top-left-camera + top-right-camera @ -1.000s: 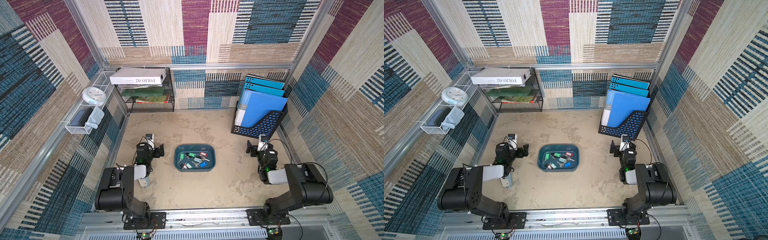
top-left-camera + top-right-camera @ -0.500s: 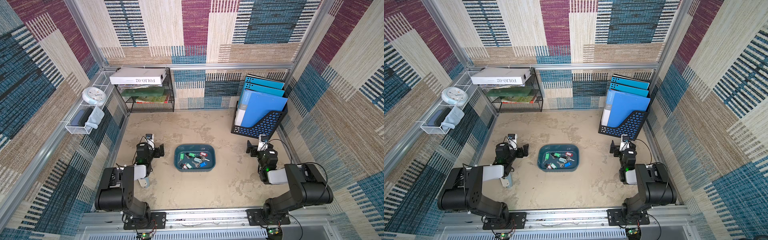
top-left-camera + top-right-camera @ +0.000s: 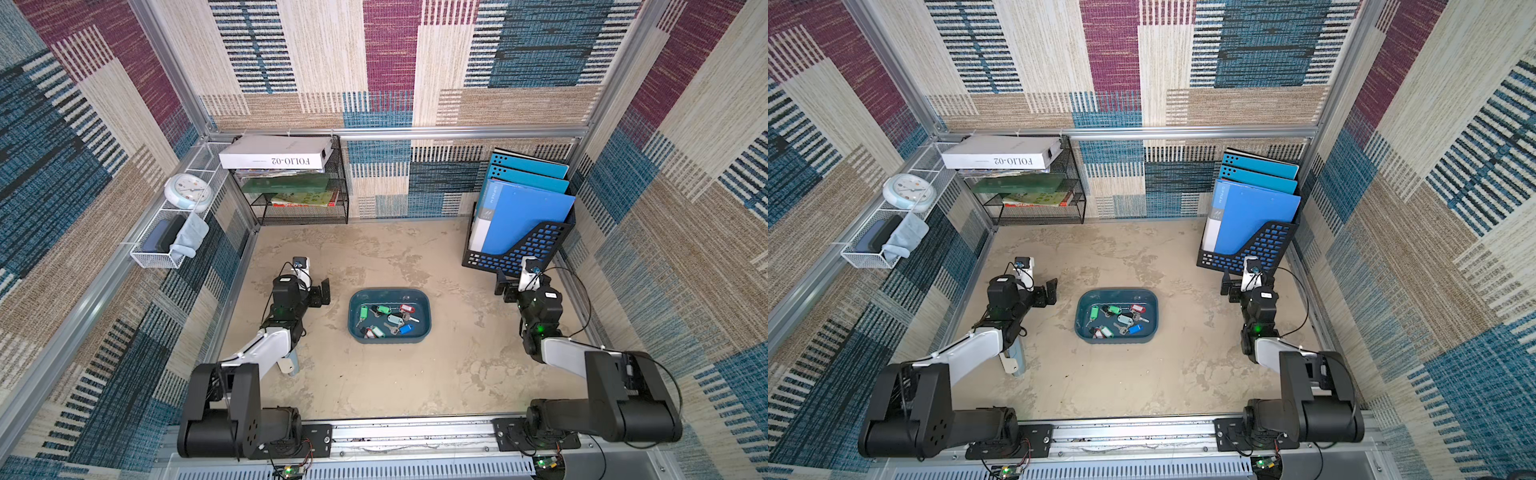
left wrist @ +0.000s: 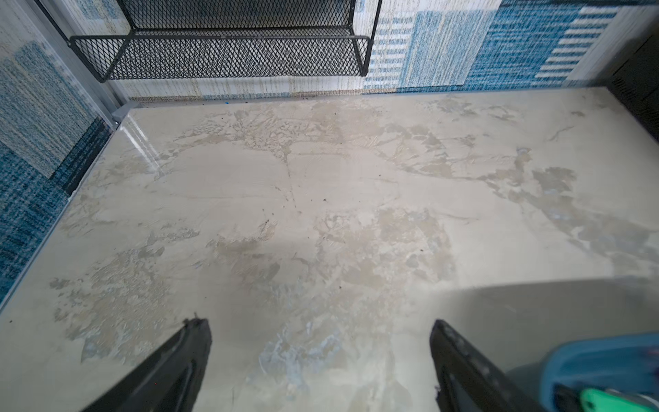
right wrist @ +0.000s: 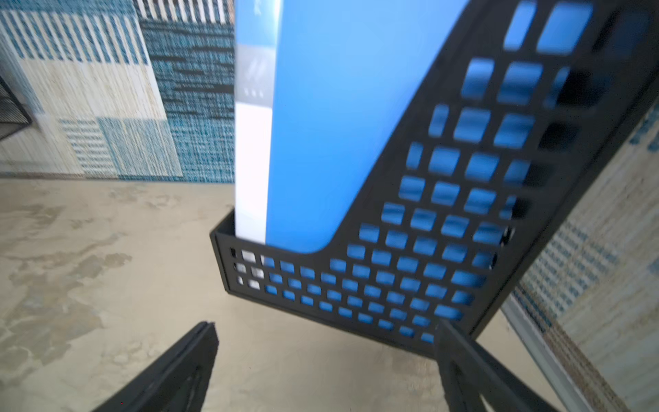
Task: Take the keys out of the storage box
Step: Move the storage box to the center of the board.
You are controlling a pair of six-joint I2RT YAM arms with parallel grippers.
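The shallow, dark teal plastic storage box (image 3: 388, 338) with rounded corners sits near the middle of the mottled beige tabletop (image 3: 374, 382), with bare surface on all four sides. The widest free stretch lies between it and the front aluminium rail (image 3: 415, 432). Inside the box, the small silver keys (image 3: 395, 319) with green, red, blue, black and pale teal plastic tags lie in a loose heap, all within its walls. The left gripper (image 4: 316, 322) hangs raised a short way off the box's left end, jaws spread wide above bare table; a corner of the box shows by one finger in the left wrist view. The right gripper (image 5: 325, 324), likewise released and empty, is well apart from the box on its other side, close to the black perforated file holder (image 3: 515, 254) filled with blue folders (image 3: 525, 216). One finger overlaps the holder's lower edge in the right wrist view, possibly touching, though the blur leaves that unclear. In the back left corner stands a black wire-mesh shelf (image 3: 299, 214) carrying a white box (image 3: 276, 156), and a white wire basket (image 3: 158, 255) hangs on the left wall.
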